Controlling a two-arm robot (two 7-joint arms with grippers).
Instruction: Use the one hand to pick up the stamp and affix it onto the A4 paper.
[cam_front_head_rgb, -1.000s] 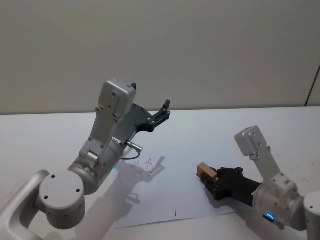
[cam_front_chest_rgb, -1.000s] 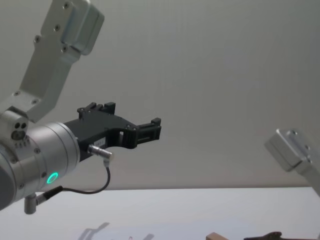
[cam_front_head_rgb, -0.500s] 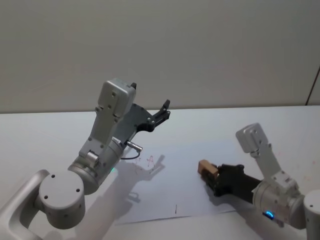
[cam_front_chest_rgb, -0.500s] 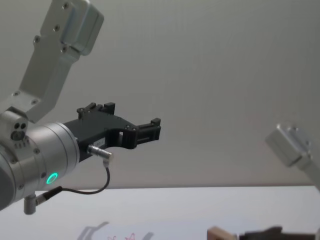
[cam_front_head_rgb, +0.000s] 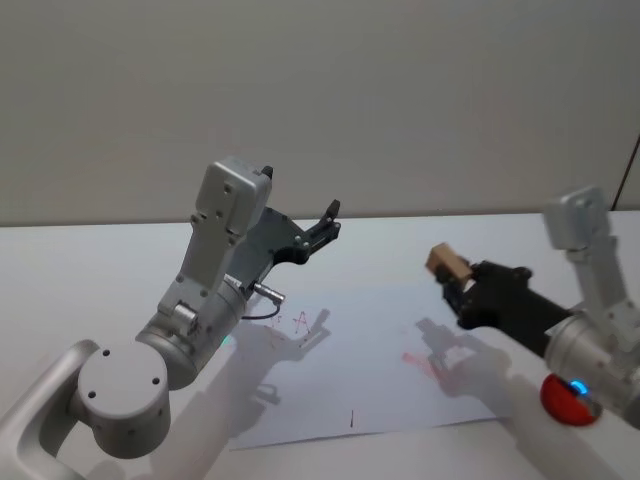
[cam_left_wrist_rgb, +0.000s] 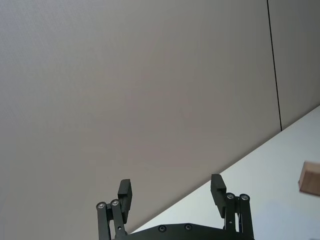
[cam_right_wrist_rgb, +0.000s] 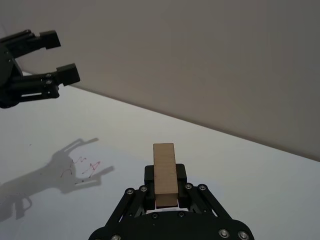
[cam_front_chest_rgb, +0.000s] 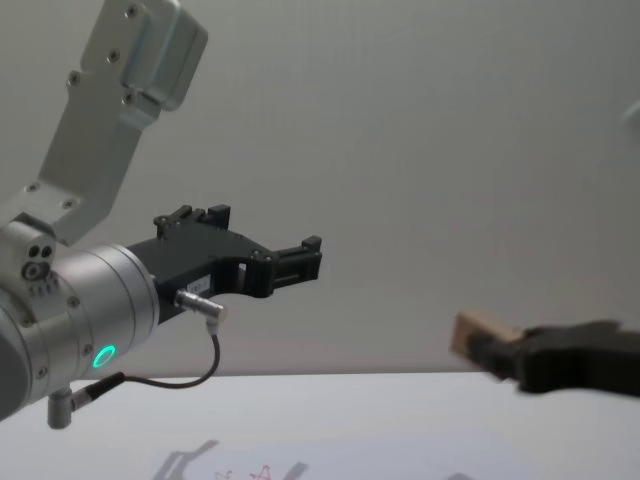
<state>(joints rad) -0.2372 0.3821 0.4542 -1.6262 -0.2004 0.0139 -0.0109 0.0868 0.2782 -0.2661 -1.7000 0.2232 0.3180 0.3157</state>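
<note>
I have the stamp (cam_front_head_rgb: 448, 264) in the air above the right part of the A4 paper (cam_front_head_rgb: 340, 385), well clear of the sheet, and its shadow (cam_front_head_rgb: 445, 338) falls on the paper underneath. It sits pinched in my right end effector (cam_right_wrist_rgb: 165, 176). The two fingers press on its long sides along much of their length, so only a smaller front part of the block juts forward past the fingertips. I cannot tell which face carries the ink.

A red mark (cam_front_head_rgb: 418, 362) lies on the paper just beside that shadow. From that I judge one print is probably already on the sheet and the job is at or near its end. Fainter red scribbles (cam_front_head_rgb: 298, 322) sit toward the paper's far left part.

If another press is wanted, I would keep the pinch firm and turn the inked face flat to the paper before going down. I would come straight down onto a bare patch, press evenly and lift straight off. That way nothing smears, and the thin sheet does not drag across the worktop (cam_front_head_rgb: 90, 270). With the front part of the block overhanging, a skewed touch could lever it out of the fingers.

My left end effector (cam_left_wrist_rgb: 172, 186) is parked high above the far left part of the paper, its fingers spread with nothing between them.
</note>
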